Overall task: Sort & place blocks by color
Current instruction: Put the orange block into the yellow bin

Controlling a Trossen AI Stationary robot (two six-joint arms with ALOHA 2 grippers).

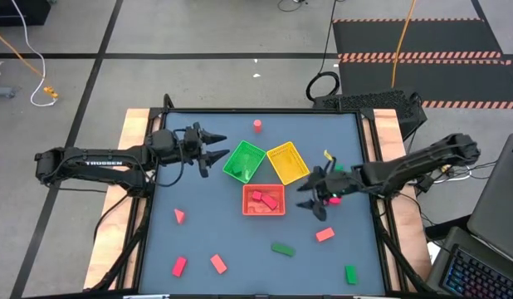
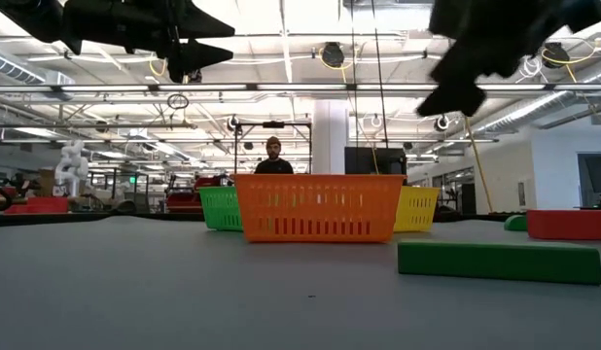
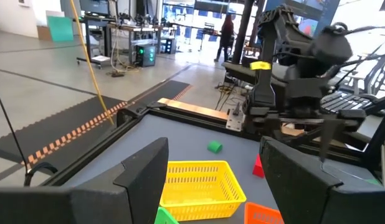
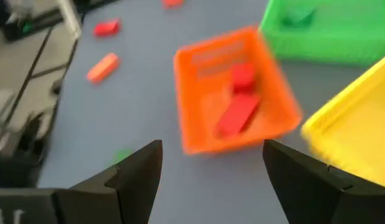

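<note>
My left gripper (image 1: 217,154) hovers open and empty just left of the green tray (image 1: 244,160). My right gripper (image 1: 305,197) hangs open and empty above the table, right of the red tray (image 1: 264,212); its wrist view looks down on that tray (image 4: 199,118). Two red blocks (image 4: 237,102) lie in the red tray and a green block (image 4: 298,15) in the green one. A red piece (image 1: 333,199) lies beside the right arm's wrist. Loose on the table are a red cylinder (image 1: 257,125), red wedge (image 1: 179,216), red brick (image 1: 179,266), two salmon bricks (image 1: 218,264) (image 1: 324,234) and green blocks (image 1: 282,248) (image 1: 350,273).
The yellow tray (image 1: 287,162) stands between the green tray and the right arm, and a small green block (image 1: 338,169) lies beyond it. The three trays crowd the table's middle. Open tabletop lies along the left side and the near edge between the loose blocks. A person (image 2: 272,156) stands far behind the table.
</note>
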